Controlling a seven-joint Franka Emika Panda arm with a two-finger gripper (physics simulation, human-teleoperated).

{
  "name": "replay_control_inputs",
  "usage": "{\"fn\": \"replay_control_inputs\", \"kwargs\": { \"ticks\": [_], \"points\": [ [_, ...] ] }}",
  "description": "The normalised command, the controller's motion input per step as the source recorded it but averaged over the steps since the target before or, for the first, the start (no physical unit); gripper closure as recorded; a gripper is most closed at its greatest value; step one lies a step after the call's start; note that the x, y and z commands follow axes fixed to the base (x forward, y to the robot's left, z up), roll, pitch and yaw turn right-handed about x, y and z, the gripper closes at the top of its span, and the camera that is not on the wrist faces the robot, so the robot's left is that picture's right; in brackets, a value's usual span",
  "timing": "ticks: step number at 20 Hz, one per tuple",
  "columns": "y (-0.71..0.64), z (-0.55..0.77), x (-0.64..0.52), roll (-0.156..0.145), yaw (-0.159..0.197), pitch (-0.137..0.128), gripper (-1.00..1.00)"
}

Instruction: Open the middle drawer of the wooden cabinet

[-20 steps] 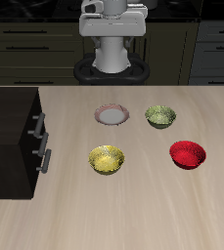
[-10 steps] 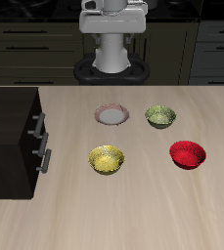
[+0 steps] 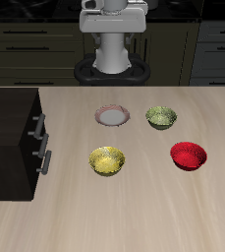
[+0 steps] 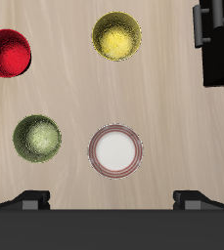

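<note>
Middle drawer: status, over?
Pincer open, empty, above the white plate. Middle drawer shut, untouched. Nothing blocks its handle.

Light beige wood-grain tabletop (image 3: 134, 212) filling lower frame, dark built-in kitchen cupboards (image 3: 30, 44) with long thin handles across the top, even flat light

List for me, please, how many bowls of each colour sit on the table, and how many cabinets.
Shiny red bowl: 1
Glossy yellow bowl: 1
Olive green bowl: 1
Dark wooden cabinet with grey bar handles: 1
Total: 4
</note>
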Motion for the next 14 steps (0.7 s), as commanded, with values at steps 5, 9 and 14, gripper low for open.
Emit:
{"fn": "replay_control_inputs", "kwargs": {
  "ticks": [5, 9, 14],
  "points": [
    [0.01, 0.01, -0.02, -0.005, 0.002, -0.001, -1.0],
    [0.04, 0.03, -0.01, 0.001, 0.001, -0.003, -1.0],
    [0.05, 0.01, -0.02, 0.005, -0.004, -0.001, -1.0]
  ]
}}
